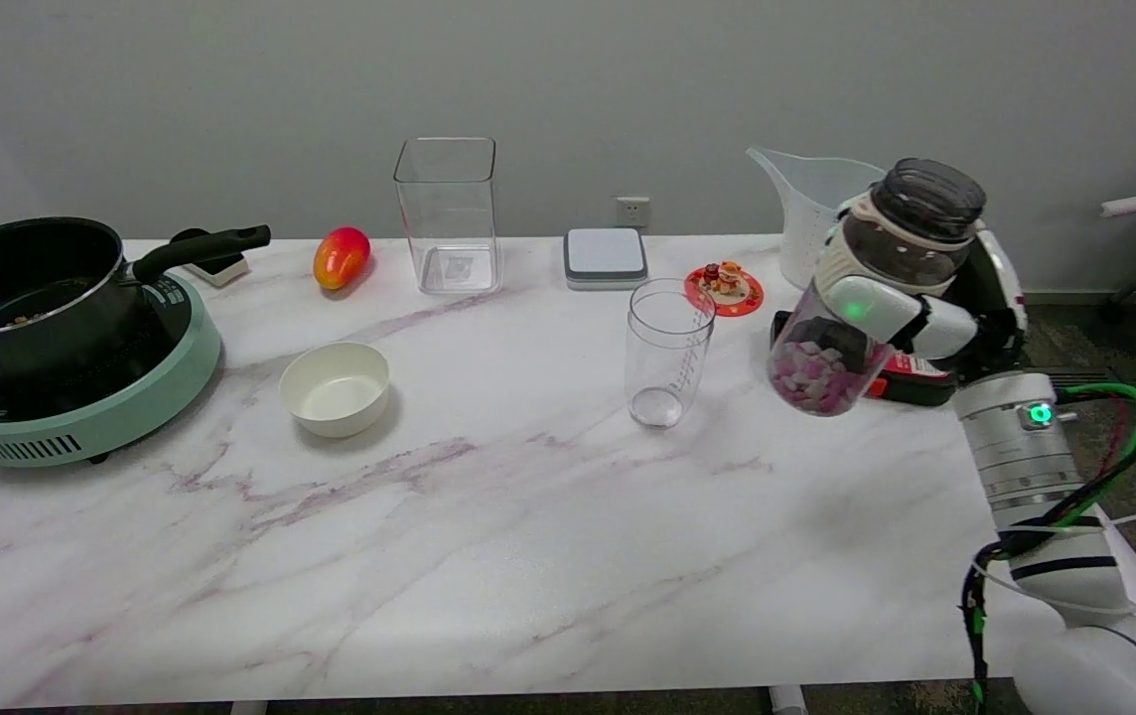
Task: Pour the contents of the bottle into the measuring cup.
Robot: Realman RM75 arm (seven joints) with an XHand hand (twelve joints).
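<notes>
My right hand [911, 310] grips a clear bottle [831, 353] around its middle and holds it above the table at the right. The bottle leans, with its wide dark mouth up and to the right and its base down and to the left. Pink and white pieces [814, 382] lie heaped in its base. A clear, empty measuring cup [667, 353] with printed marks stands upright on the marble table [489, 536], a little to the left of the bottle's base and apart from it.
A clear spouted jug [806, 214] stands behind the hand. A red coaster with a small figure [725, 286], a grey-white box [606, 256], a tall square clear container [449, 214], a mango [341, 256], a white bowl [335, 387] and a black pot [27, 293] on a green cooker [81, 412] are spread across the table.
</notes>
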